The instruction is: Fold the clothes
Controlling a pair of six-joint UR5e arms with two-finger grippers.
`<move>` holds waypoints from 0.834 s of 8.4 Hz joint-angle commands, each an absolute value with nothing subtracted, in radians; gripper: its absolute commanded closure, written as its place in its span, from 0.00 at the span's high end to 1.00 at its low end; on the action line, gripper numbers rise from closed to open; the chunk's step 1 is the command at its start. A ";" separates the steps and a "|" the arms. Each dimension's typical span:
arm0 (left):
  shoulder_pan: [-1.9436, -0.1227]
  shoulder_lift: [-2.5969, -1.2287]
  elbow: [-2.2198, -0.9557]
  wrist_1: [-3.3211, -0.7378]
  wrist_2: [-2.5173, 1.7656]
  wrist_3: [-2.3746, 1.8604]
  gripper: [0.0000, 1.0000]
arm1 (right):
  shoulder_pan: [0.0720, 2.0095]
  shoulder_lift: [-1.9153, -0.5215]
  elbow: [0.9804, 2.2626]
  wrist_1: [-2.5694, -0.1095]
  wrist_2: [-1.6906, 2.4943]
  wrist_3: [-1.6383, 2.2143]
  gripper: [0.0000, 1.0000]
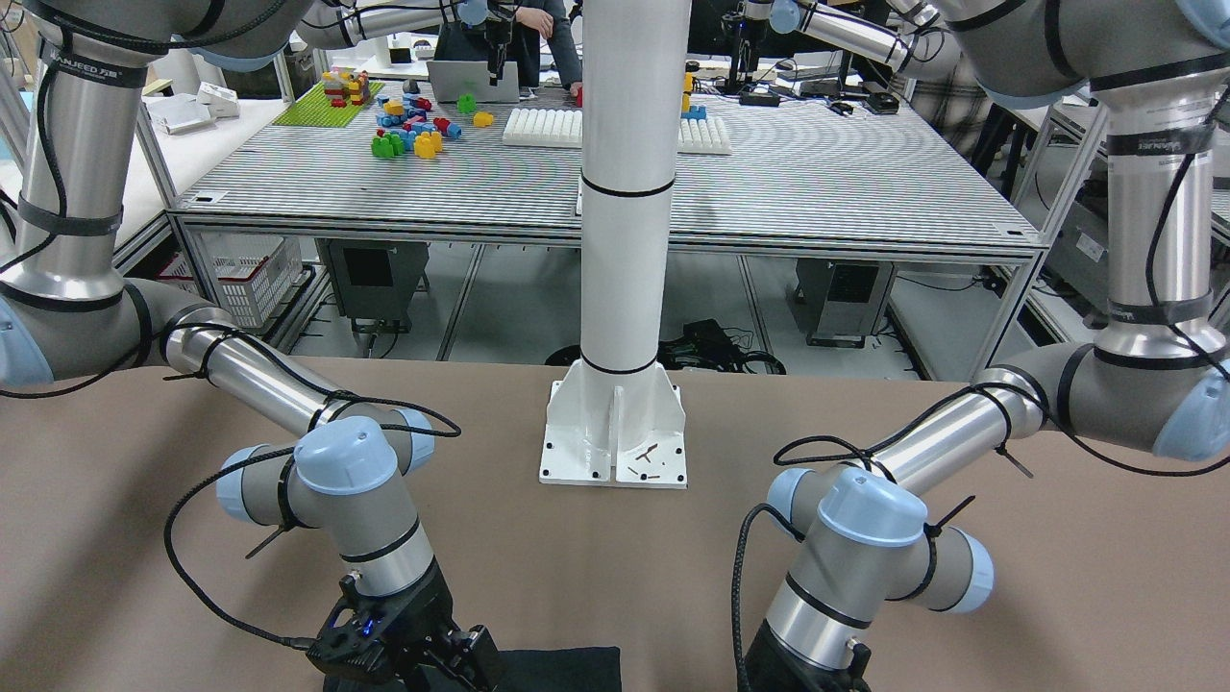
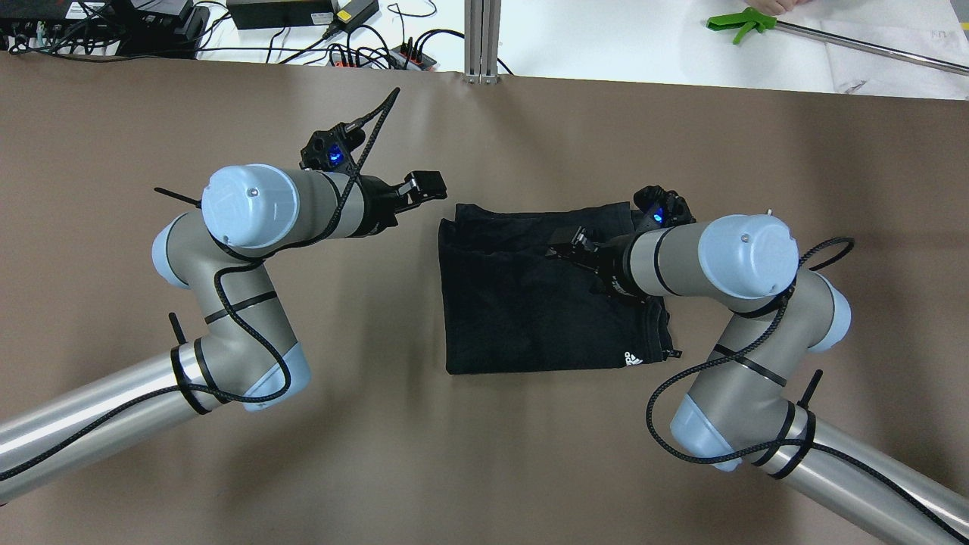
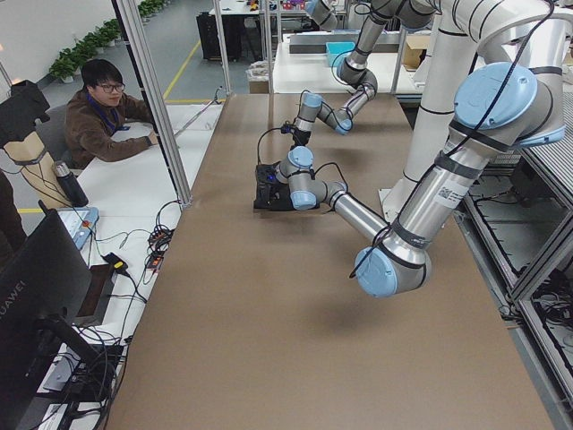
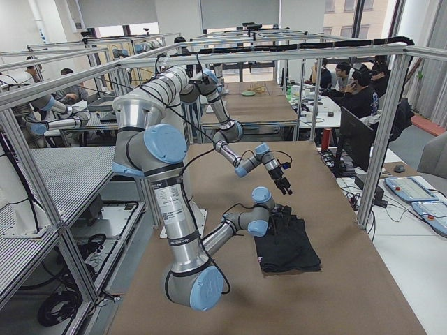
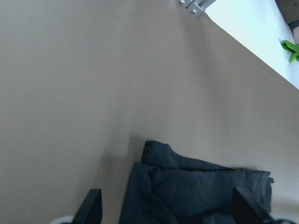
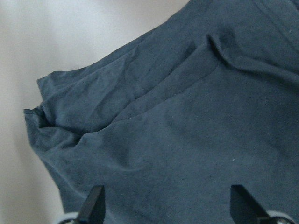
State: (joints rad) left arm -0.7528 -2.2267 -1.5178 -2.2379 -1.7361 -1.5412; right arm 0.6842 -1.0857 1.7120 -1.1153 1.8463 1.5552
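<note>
From where I stood, the black garment point(image 2: 522, 303) lay flat on the brown table point(image 2: 378, 469), straight out from the white pillar point(image 1: 620, 240) and well clear of its foot. It was already doubled into a rough rectangle. Layered edges showed at one corner, and a small white mark point(image 2: 634, 358) sat on the side nearer the pillar.

The right gripper point(image 2: 569, 246) hung over the cloth, off to the pillar's right-arm side. Its fingers were spread wide and had hold of nothing. I took it to be lined up there to nip a hem for another fold.

The left gripper point(image 2: 415, 193) was on the pillar's other side, just off the garment's far corner and over bare table. It too was wide apart and empty. I judged it was on the move, the cloth undisturbed yet within easy reach.

I counted one garment, one pillar, two arms and two grippers, with two fingers on each.
</note>
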 commanded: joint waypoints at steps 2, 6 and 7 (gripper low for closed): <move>-0.912 -2.100 -1.552 -2.129 -1.759 -1.172 1.00 | 0.844 -1.081 1.715 -1.412 1.888 1.086 0.94; -1.154 -2.000 -1.551 -2.047 -1.779 -0.771 1.00 | 1.125 -1.198 1.726 -1.560 1.904 0.502 0.94; -1.217 -1.990 -1.551 -1.990 -1.773 -0.650 1.00 | 1.185 -1.242 1.724 -1.554 1.902 0.359 0.94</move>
